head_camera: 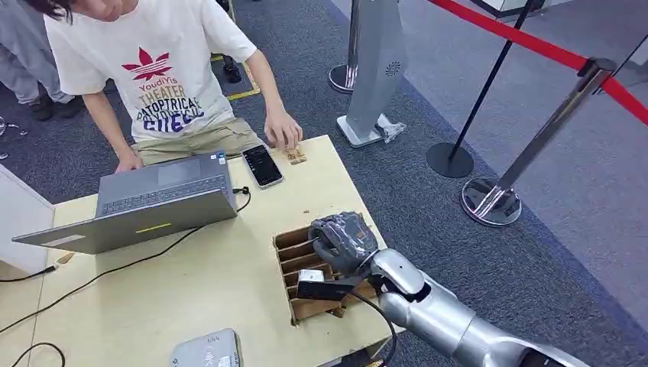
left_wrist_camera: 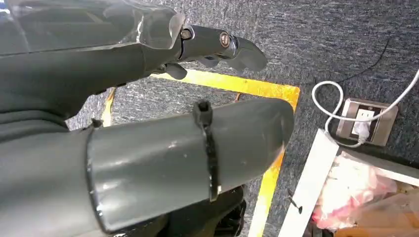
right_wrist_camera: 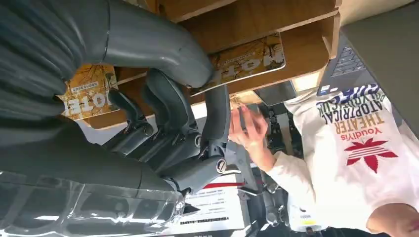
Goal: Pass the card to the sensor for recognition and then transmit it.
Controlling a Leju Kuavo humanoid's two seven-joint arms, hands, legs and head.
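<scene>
Leftmost on the pale wooden counter sits an open grey laptop, its black cable trailing across the top toward the near edge, and a small grey sensor device lies at the near edge below it. Beside the laptop, a black phone lies flat, and a person in a white printed T-shirt leans over the far side with one hand resting on the counter just past the phone. Further right stands a slotted cardboard card holder, and the right robot hand reaches into its far end with fingers curled down among the dividers. In the right wrist view the thumb and dark fingers close around the edge of a yellow printed hotel card still seated in its slot, with a second such card in the neighbouring slot. The left robot hand hangs over grey carpet marked with yellow tape, fingers loosely extended and holding nothing. Off the counter to the right, chrome stanchions carry a red belt.
</scene>
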